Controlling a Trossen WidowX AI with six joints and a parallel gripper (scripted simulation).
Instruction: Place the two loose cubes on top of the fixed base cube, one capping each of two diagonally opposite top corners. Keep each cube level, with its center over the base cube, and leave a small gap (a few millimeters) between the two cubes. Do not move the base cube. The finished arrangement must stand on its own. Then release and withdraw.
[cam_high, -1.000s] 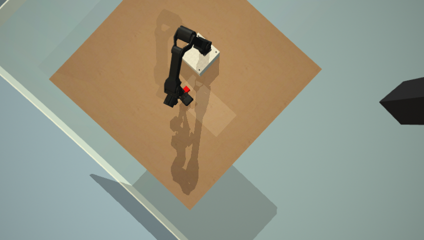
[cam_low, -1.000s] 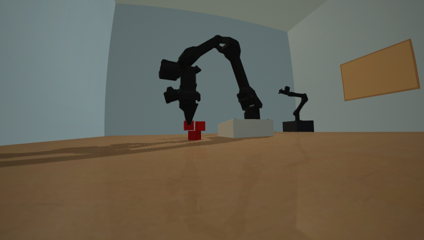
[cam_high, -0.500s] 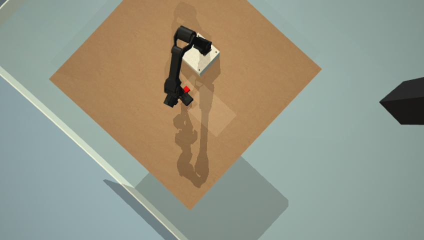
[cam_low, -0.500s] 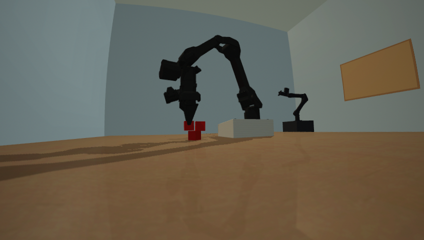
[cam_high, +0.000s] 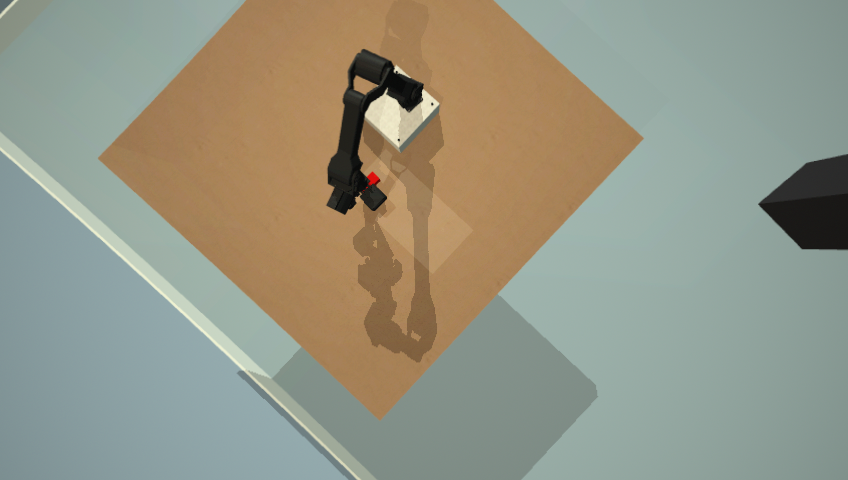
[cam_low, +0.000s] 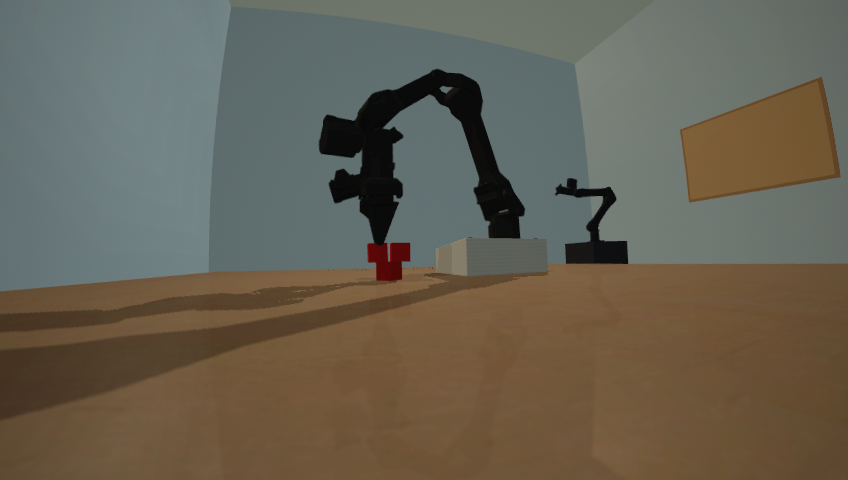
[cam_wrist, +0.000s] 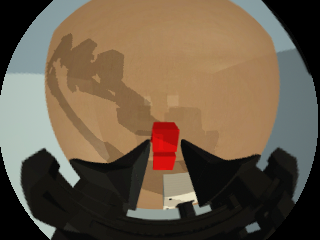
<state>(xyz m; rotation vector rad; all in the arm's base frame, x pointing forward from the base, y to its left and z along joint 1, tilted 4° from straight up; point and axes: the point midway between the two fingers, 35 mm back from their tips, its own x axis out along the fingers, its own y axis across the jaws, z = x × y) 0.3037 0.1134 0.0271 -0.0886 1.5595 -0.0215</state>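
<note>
A red base cube (cam_low: 388, 272) stands on the brown table top. Two red cubes sit level above it in the exterior view: the left cube (cam_low: 376, 253) (cam_wrist: 166, 144) and the right cube (cam_low: 400, 252) (cam_high: 373, 178) (cam_wrist: 164, 162). Each overhangs the base on its own side, with a narrow gap between them. My gripper (cam_low: 379, 242) (cam_wrist: 166, 142) points down at the left cube. Its fingers are open, one on each side of that cube, with slim gaps showing in the wrist view. The arm hides most of the stack in the top view.
The arm's white mounting block (cam_high: 399, 127) (cam_low: 505, 256) stands beyond the stack on the robot's side. The right cube is close beside the fingers. A second dark arm (cam_low: 596, 252) stands far behind, and an orange panel (cam_low: 761, 142) hangs on the right wall.
</note>
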